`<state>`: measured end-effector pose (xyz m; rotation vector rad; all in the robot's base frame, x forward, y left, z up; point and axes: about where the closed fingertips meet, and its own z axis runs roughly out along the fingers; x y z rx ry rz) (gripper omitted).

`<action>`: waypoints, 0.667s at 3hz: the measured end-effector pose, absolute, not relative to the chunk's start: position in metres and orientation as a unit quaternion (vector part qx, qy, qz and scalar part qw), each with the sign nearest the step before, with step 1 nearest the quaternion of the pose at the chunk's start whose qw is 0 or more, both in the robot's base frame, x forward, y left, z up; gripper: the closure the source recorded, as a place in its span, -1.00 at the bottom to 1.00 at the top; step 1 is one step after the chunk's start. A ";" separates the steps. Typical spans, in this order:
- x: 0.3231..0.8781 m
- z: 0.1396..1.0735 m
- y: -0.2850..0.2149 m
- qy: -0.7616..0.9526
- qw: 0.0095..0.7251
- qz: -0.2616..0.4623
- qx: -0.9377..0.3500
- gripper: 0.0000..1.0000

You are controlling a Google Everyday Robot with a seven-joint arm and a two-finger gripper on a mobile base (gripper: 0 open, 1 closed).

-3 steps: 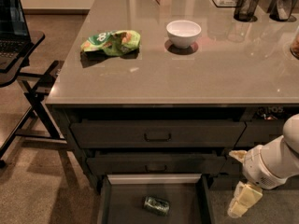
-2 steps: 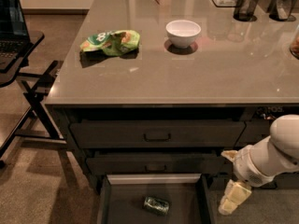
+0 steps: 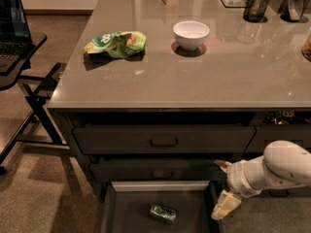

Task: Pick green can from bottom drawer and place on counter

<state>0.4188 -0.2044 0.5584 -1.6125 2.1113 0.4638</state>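
The green can [image 3: 163, 213] lies on its side on the floor of the open bottom drawer [image 3: 127, 212], near the middle. My gripper [image 3: 224, 186] hangs at the drawer's right edge, to the right of the can and slightly above it. It is open and empty, with one pale finger [image 3: 226, 205] low and the other higher up by the drawer front. The white arm [image 3: 282, 166] reaches in from the right. The grey-beige counter [image 3: 233, 76] spans the top of the cabinet.
On the counter are a wrinkly green chip bag [image 3: 116, 43], a white bowl [image 3: 191, 34], and dark cups [image 3: 256, 6] at the back right. Two closed drawer fronts [image 3: 163, 140] sit above the open drawer. A black stand with a laptop [image 3: 14, 33] is at the left.
My arm and gripper have moved left, from right of the open drawer to its right edge. The can has not moved.
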 end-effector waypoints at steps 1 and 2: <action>0.434 0.502 -0.191 0.754 0.219 0.182 -0.592 -1.00; 0.434 0.502 -0.191 0.754 0.219 0.182 -0.592 -1.00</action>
